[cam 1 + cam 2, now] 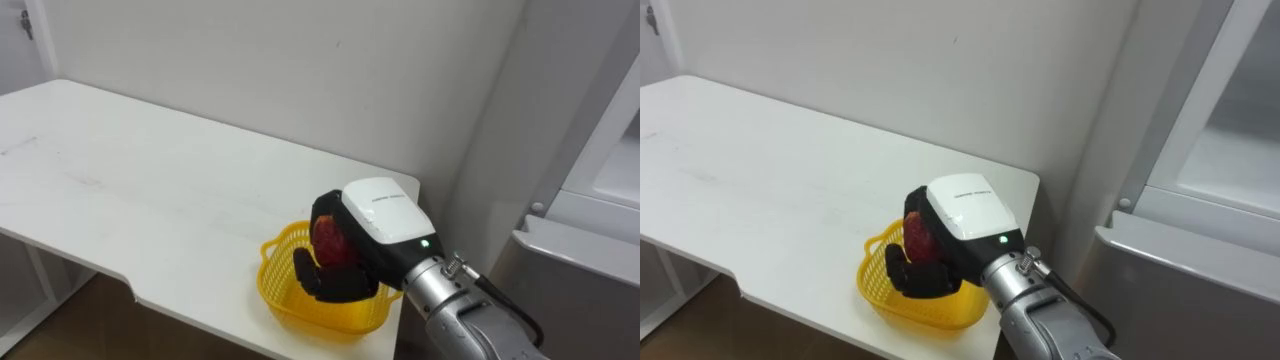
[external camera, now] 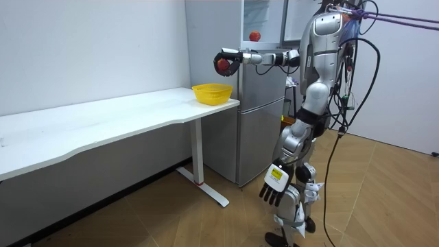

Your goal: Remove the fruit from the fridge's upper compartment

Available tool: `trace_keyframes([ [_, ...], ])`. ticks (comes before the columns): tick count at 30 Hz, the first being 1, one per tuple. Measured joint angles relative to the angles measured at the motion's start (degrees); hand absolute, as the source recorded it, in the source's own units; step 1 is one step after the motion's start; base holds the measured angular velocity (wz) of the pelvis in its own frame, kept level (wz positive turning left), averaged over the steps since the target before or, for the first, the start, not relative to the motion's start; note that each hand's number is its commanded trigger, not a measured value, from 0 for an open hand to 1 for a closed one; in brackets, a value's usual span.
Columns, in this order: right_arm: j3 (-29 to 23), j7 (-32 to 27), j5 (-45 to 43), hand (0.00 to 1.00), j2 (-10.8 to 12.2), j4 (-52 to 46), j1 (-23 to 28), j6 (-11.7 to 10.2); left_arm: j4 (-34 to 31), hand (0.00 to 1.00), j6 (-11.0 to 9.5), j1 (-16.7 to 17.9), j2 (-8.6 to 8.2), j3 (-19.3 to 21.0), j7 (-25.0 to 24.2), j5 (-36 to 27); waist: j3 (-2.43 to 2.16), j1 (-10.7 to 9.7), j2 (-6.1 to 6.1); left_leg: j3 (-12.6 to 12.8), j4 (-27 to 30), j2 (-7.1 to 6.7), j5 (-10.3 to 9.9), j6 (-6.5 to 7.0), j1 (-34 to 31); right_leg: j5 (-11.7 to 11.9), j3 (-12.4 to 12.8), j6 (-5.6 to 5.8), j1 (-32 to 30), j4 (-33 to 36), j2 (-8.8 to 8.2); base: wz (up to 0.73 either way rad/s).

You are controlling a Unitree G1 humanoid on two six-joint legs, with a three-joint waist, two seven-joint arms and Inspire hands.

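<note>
- Above the yellow basket, in the left eye view, the right hand has its fingers wrapped round a red fruit.
- Room view: the fruit is over the basket, not yet in it; the left hand hangs well below the basket, fingers relaxed; 1 other red item sits in the fridge beyond the basket.
- Right eye view: same grasp; fetching looks done, release remains.
</note>
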Motion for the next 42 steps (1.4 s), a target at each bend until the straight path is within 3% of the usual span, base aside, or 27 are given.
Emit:
trace_keyframes([
  [14,0.0,0.01,0.24,1.0,-0.24,4.73,0.01,0.32,0.06,0.0,0.2,0.27,0.01,-0.07,-0.56,1.04,-0.17,0.04,0.78,0.08,0.18,-0.02,0.13,0.05,0.07,0.0,0.03,0.0,0.18,0.01,0.0,0.0],
  [15,0.0,0.01,0.57,0.91,-0.21,5.33,0.01,0.27,0.06,0.0,0.27,0.28,0.01,-0.2,-0.56,1.05,-0.17,0.04,0.79,0.05,0.21,-0.02,0.13,0.05,0.03,0.0,-0.01,0.0,0.22,0.01,-0.01,0.0],
  [16,0.0,0.01,0.69,0.71,-0.18,5.75,0.01,0.26,0.06,0.0,0.37,0.28,0.01,-0.26,-0.56,1.05,-0.16,0.05,0.79,0.05,0.2,-0.02,0.13,0.05,0.01,0.0,-0.02,0.0,0.27,0.01,-0.01,0.0],
  [18,0.0,0.01,0.78,0.0,-0.16,6.6,0.02,0.77,0.06,0.0,0.91,0.31,-0.01,-0.65,-0.55,1.13,-0.13,0.05,0.84,0.02,-0.07,-0.02,0.13,0.05,-0.05,0.0,-0.01,0.0,0.32,0.01,0.0,0.0],
  [42,0.0,0.0,1.61,0.0,-0.13,6.62,0.01,1.55,0.05,0.0,2.21,0.31,0.0,-1.22,-0.47,1.16,-0.18,0.02,0.97,0.09,0.02,-0.02,0.13,0.05,-0.2,0.0,-0.07,0.0,0.29,0.0,0.03,0.0],
])
